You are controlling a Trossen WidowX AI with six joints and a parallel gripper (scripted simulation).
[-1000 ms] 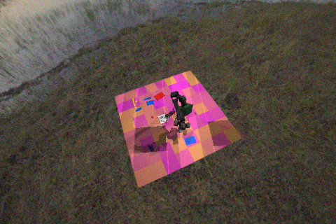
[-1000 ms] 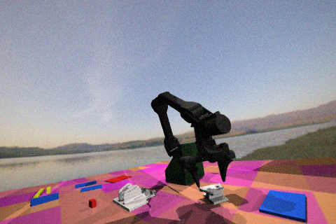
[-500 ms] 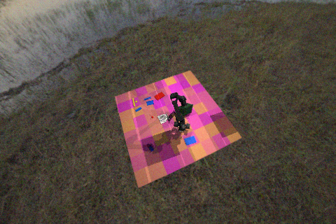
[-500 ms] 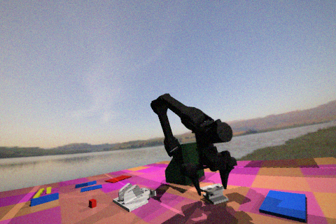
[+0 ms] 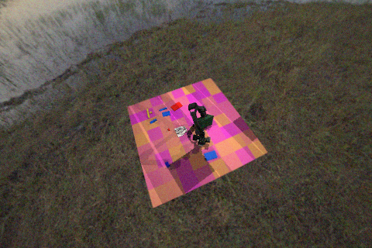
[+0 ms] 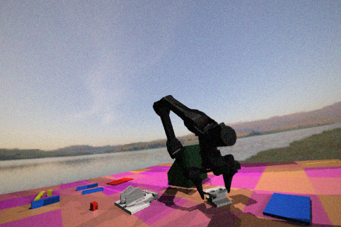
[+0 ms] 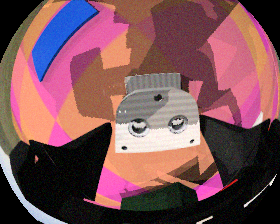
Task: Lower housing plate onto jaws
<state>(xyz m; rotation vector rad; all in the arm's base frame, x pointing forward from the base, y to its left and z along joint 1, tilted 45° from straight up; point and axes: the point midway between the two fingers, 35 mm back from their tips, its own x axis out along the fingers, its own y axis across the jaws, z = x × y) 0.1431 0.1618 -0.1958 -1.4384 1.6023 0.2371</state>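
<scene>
The housing plate (image 6: 217,191) (image 7: 157,142), pale grey with two large round holes and small ones, rests on a small grey stand (image 6: 222,203). My black gripper (image 6: 216,194) (image 7: 156,121) is open, pointing down, one finger on each side of the plate; in the wrist view gaps show beside the plate and nothing is gripped. The grey base with the two jaws (image 5: 180,131) (image 6: 135,199) stands apart, left of the gripper in the top and exterior views. The jaws lie on its top; their stubs are too small to make out. The arm hides the plate in the top view.
A blue slab (image 5: 211,155) (image 6: 288,207) (image 7: 66,37) lies right of the stand in the exterior view. A red cube (image 6: 94,206), blue bars (image 6: 45,202) (image 6: 92,191), yellow pieces (image 6: 39,195) and a red slab (image 5: 176,106) (image 6: 120,181) lie beyond the jaw base. The dark green block (image 5: 205,122) (image 6: 185,168) is beside the arm.
</scene>
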